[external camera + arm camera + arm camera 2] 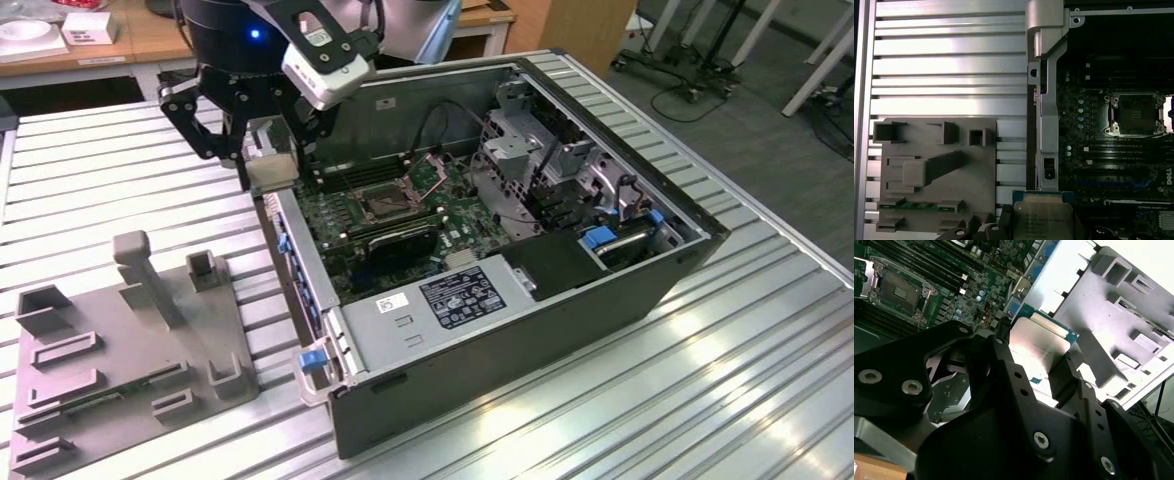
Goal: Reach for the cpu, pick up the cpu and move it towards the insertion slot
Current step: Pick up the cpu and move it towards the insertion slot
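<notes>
Gripper clenched on the cpu, black fingers pinching its edges in the second wrist view. Held aloft above the open computer case's side wall nearest the grey fixture block. Silvery chip face seen just over that wall. Well apart from the insertion slot, deeper inside the case on the green motherboard.

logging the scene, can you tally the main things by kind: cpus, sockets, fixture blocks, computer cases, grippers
small flat silvery square cpu, held in the gripper: 1
square metal-framed cpu socket with dark centre, vacant: 1
grey plastic fixture block with recesses: 1
open dark computer case: 1
black robot gripper: 1
total: 5
</notes>
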`<state>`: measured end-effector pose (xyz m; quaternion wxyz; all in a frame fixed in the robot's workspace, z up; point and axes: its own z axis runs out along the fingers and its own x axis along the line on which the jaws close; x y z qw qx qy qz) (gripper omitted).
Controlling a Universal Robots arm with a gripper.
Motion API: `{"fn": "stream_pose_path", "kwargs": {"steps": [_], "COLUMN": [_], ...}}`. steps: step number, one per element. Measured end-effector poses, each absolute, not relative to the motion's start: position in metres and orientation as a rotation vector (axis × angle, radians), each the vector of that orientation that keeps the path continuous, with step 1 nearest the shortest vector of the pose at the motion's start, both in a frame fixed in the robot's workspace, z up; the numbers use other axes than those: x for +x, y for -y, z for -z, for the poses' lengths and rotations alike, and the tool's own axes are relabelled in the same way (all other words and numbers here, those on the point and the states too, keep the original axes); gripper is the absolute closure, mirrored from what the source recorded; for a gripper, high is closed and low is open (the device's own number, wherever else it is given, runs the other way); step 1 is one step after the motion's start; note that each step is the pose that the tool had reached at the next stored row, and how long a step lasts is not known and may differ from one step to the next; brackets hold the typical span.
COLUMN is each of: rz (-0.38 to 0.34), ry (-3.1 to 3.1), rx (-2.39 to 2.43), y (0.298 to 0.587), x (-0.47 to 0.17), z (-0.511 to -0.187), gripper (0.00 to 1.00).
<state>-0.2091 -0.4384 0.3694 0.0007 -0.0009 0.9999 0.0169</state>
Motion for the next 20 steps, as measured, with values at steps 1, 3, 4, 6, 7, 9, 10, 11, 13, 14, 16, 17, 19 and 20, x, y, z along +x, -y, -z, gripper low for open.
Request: {"fn": "stream_pose_path", "kwargs": {"steps": [1, 3, 4, 6, 7, 9, 10, 11, 13, 14, 16, 17, 19, 20], "rz": [-0.053, -0.053, -0.053, -0.053, -0.053, -0.053, -0.053, -0.053, -0.053, -0.053, -0.053, -0.053, -0.053, -0.053], "ry": [-3.140, -3.140, -3.140, -3.140, -3.140, -3.140, -3.140, -3.140, -3.140, -3.140, -3.140, -3.140, -3.140, -3.140], "rx": [-0.003, -0.003, -0.003, -0.003, -0.003, -0.003, -0.003, -0.003, -0.003, -0.003, -0.003, -0.003, -0.003, -0.003], "y": [0.438, 0.438, 0.438, 0.438, 0.438, 0.438, 0.438, 0.438, 0.438, 0.438, 0.438, 0.438, 0.438, 0.438], "x": [-0.208, -0.207, -0.206, -0.204, -0.203, -0.202, -0.201, -0.200, -0.199, -0.198, -0.197, -0.196, -0.194, -0.194], "z": [-0.369, -0.369, -0.369, -0.369, -0.369, -0.369, -0.369, -0.369, -0.369, -0.369, -0.369, -0.369, -0.369, -0.369], "gripper": [0.45, 0.45, 0.45, 0.45, 0.45, 0.45, 0.45, 0.45, 0.45, 0.45, 0.45, 0.45, 0.45, 0.45]}}
